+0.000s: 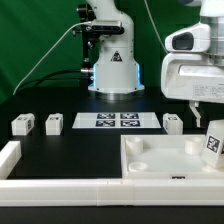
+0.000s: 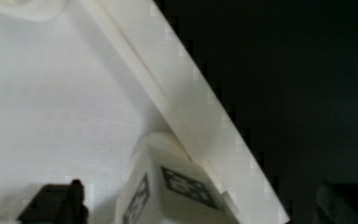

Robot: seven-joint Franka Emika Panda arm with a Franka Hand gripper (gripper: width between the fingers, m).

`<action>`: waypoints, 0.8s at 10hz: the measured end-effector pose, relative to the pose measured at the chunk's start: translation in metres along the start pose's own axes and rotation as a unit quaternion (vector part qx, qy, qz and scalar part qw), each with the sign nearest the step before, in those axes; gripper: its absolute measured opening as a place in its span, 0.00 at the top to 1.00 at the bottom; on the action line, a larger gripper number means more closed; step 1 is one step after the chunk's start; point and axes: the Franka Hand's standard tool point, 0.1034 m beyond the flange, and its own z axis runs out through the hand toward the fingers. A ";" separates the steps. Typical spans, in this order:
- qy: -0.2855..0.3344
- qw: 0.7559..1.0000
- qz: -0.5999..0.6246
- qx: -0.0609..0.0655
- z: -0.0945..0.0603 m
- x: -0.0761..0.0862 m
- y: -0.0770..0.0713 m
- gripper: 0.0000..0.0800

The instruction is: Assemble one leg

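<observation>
White tray [image 1: 160, 160] sits nearest the lens on the black counter [image 1: 70, 150], round sockets at its corners. One leg [image 1: 213, 141] stands tilted at the tray's edge on the exterior view's right, marker face outward, directly under the end effector [image 1: 208, 112]. End effector is released: wrist view shows the dark fingertips [image 2: 55, 203] spread to either side of the leg [image 2: 172, 185], not touching it. Three more legs [image 1: 22, 125] rest near the marker board [image 1: 116, 121].

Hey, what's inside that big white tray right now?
One leg stands at a corner of the tray on the exterior view's right, its marker facing out, below the gripper. The socket under it is covered. The rest of the tray looks bare.
</observation>
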 end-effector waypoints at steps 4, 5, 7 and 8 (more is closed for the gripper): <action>-0.003 0.970 -0.242 -0.004 0.002 0.000 0.003 0.19; -0.004 0.961 -0.277 -0.004 0.002 0.001 0.004 0.19; -0.003 0.918 -0.396 -0.007 0.002 0.003 0.008 0.19; -0.003 0.896 -0.444 -0.009 0.002 0.005 0.010 0.19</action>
